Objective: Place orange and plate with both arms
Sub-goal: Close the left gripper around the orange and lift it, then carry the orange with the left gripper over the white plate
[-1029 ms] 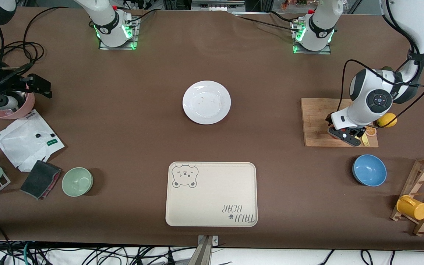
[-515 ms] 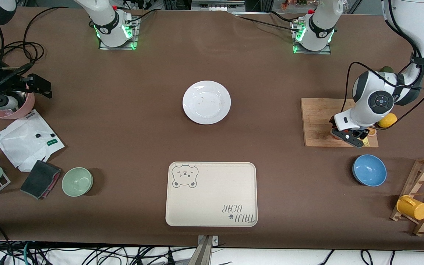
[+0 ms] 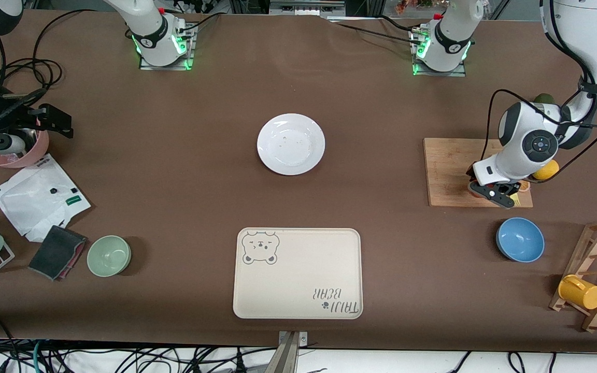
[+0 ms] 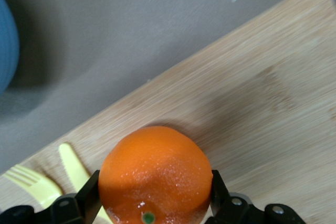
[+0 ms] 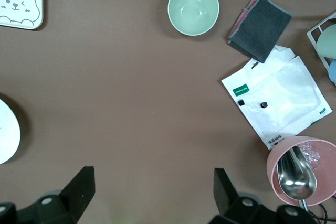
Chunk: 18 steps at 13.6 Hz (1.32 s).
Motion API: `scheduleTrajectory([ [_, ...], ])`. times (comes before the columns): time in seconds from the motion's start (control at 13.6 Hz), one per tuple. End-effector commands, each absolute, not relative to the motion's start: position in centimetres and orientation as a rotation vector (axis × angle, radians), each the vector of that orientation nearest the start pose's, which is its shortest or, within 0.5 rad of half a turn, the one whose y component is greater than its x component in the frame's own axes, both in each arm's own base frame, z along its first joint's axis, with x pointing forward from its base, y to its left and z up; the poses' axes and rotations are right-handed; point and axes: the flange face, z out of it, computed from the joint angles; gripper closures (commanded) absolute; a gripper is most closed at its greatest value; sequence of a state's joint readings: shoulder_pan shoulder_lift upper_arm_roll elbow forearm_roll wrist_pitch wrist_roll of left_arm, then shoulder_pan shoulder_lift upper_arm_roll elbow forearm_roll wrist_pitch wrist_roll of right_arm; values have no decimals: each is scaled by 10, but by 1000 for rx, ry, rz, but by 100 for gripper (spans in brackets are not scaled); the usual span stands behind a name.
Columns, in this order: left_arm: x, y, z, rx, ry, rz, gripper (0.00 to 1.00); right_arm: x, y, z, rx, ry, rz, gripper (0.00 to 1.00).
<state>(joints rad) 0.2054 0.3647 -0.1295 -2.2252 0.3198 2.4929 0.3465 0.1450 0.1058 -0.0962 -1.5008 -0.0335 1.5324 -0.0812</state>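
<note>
The right gripper (image 5: 152, 192) hangs over the desk (image 3: 184, 171) at the right arm's end, well apart from the plate (image 3: 290, 143), its jaws spread wide with nothing between them; the arm waits. Under it lie a pink cup (image 5: 299, 169) holding a spoon, a white pouch (image 5: 275, 98), a dark cloth (image 5: 260, 27) and a green bowl (image 3: 109, 255). The plate sits bare at mid-desk, with the bear tray (image 3: 297, 273) nearer the front camera than it. Toward the left arm's end from the plate lies the board (image 3: 451, 173). The left gripper (image 4: 152, 203) is low over the board, jaws touching both sides of the orange (image 4: 156, 174), which sits on the board by a yellow fork (image 4: 31, 184). A blue bowl (image 3: 520, 239) is nearer the camera than the board
</note>
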Motion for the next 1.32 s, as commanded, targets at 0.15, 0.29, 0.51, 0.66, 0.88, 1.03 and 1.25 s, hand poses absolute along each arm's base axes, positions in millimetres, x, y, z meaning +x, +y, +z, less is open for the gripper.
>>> scheduleTrajectory([
  [0.15, 557, -11, 261, -3018, 714, 182, 80, 579, 27, 603, -3162, -184, 102, 0],
  [0.29, 571, -58, 291, -3072, 691, 244, 78, 579, 27, 603, -3162, -182, 100, 0],
  [0.51, 561, -142, 310, -3116, 519, 263, 78, 579, 27, 602, -3162, -182, 102, 0],
  [0.66, 537, -217, 316, -3150, 349, 271, 78, 580, 26, 602, -3163, -182, 102, 0],
  [0.88, 494, -322, 317, -3173, 107, 300, 78, 579, 26, 602, -3163, -182, 104, 0],
  [1.03, 453, -390, 304, -3153, -39, 354, 78, 579, 26, 601, -3164, -184, 109, 0],
  [1.25, 417, -462, 279, -3188, -210, 386, 78, 580, 24, 599, -3164, -182, 122, 0],
])
